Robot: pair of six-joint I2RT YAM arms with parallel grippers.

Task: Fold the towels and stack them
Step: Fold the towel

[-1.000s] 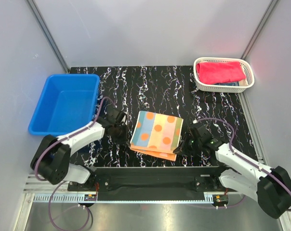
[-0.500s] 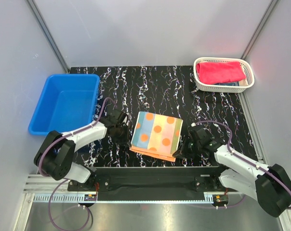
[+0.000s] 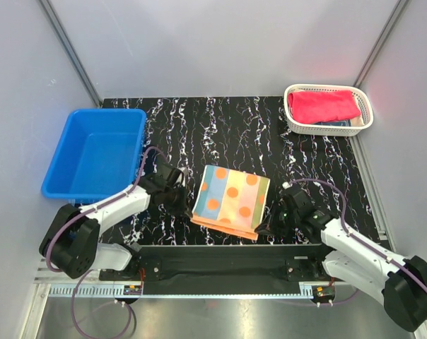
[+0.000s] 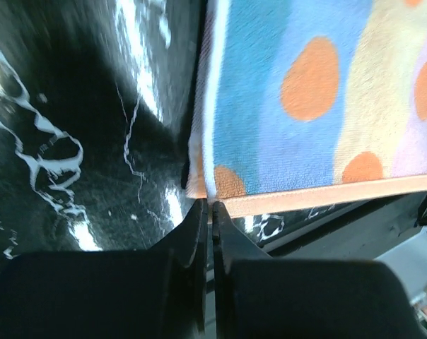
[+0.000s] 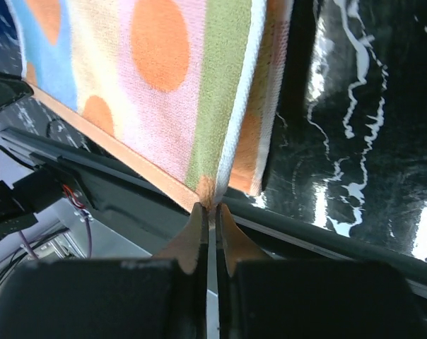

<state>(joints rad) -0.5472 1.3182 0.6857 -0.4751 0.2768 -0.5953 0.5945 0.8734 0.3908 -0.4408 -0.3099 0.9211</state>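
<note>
A striped towel with orange dots (image 3: pixel 231 200) and an orange-peach edge lies folded mid-table. My left gripper (image 3: pixel 186 209) is shut on its near-left corner, seen close in the left wrist view as the towel (image 4: pixel 305 106) pinched at the left gripper (image 4: pixel 209 206). My right gripper (image 3: pixel 264 227) is shut on the near-right corner; in the right wrist view the towel (image 5: pixel 164 85) hangs lifted from the right gripper (image 5: pixel 209 207), with an orange layer below. A pink-red towel (image 3: pixel 323 106) lies in the white basket (image 3: pixel 366 121) at the far right, over a dark cloth mostly hidden.
A blue bin (image 3: pixel 93 152) stands at the far left of the black marbled table (image 3: pixel 220 127). The black rail (image 3: pixel 220 256) runs along the near edge just below the towel. Grey walls close both sides and the back.
The right gripper has drawn slightly toward the near edge with the towel's near-right corner, and the towel has shifted slightly nearer and turned a little. The basket and bin have not moved.
</note>
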